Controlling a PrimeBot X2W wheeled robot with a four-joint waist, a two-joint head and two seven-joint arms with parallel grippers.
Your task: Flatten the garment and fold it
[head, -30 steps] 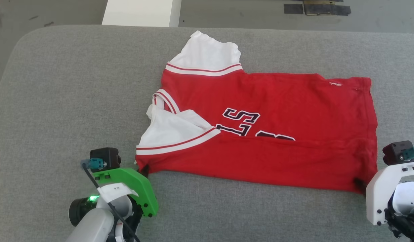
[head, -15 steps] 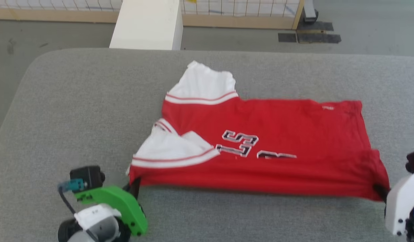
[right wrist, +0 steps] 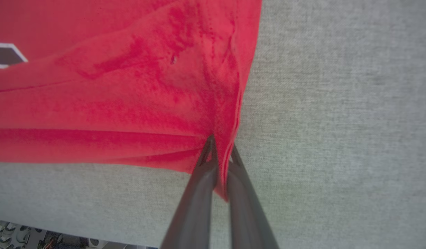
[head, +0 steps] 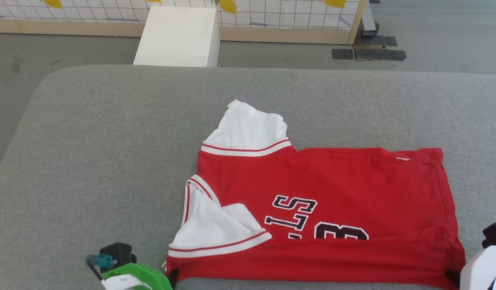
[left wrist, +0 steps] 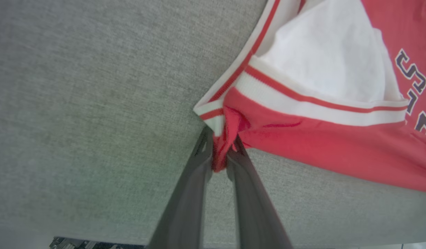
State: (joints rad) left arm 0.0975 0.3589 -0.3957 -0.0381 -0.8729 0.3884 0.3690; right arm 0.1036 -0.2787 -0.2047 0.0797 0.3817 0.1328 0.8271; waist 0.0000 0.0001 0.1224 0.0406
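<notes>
The garment [head: 332, 181] is a red jersey with white sleeves, spread on the grey padded table [head: 111, 161], black lettering facing up. Its near long edge is folded over, and the near sleeve [head: 211, 233] lies doubled onto the chest. My left gripper [head: 173, 278] is at the near left corner; in the left wrist view its fingertips [left wrist: 221, 152] pinch bunched red cloth [left wrist: 303, 138] below the sleeve trim. My right gripper [head: 449, 278] is shut on the near right hem corner, where cloth [right wrist: 112, 103] puckers between its tips [right wrist: 221, 148].
A white box [head: 177, 36] stands on the floor beyond the table's far edge. Behind it runs a wood-framed grid fence [head: 288, 20]. Black tape patches [head: 368, 52] mark the floor at the far right. Bare table surface lies left of and beyond the jersey.
The head camera has tilted up, shifting the whole picture down. Both grippers drew the near edge taut and dragged the jersey toward the near side. The right gripper closed on the hem.
</notes>
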